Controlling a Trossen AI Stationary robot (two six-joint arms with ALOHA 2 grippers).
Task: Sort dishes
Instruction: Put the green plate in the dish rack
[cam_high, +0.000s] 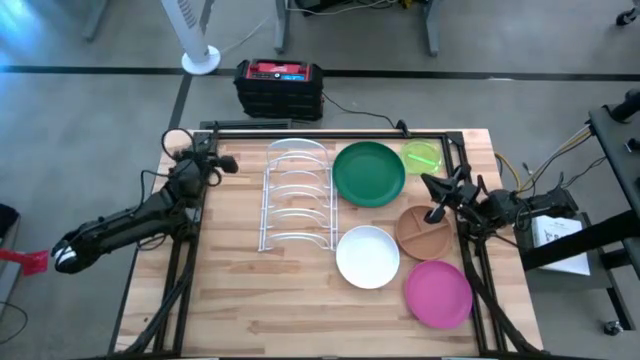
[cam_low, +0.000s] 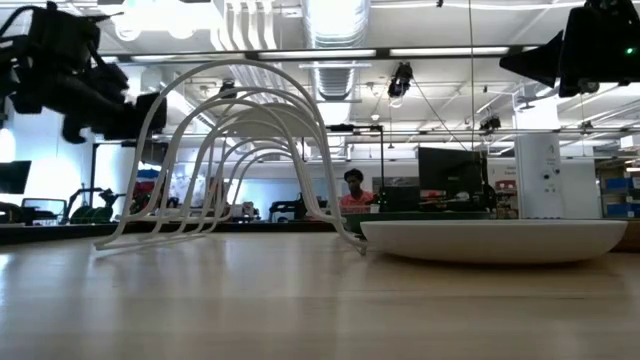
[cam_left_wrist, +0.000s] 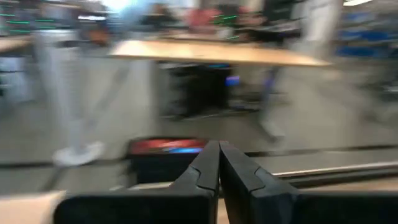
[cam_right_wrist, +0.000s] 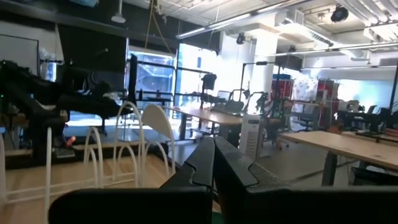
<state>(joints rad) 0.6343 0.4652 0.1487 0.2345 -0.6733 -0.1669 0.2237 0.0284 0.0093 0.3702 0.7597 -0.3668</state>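
Five plates lie flat on the wooden table: dark green (cam_high: 369, 173), small lime-green (cam_high: 423, 156), brown divided (cam_high: 424, 232), white (cam_high: 367, 256) and pink (cam_high: 438, 293). The white plate also shows in the low view (cam_low: 495, 240). My right gripper (cam_high: 428, 184) is shut and empty. It hovers between the green plate and the brown plate's far rim, pointing toward the table's left; its fingers show in the right wrist view (cam_right_wrist: 214, 149). My left gripper (cam_high: 230, 164) is shut and empty above the table's far left corner; its fingers show in the left wrist view (cam_left_wrist: 219, 152).
A white wire dish rack (cam_high: 296, 195) stands left of the plates, near the table's middle, with a white plate standing in its far end; it also shows in the low view (cam_low: 230, 150). A black box with a red top (cam_high: 279, 86) sits on the floor beyond the far edge.
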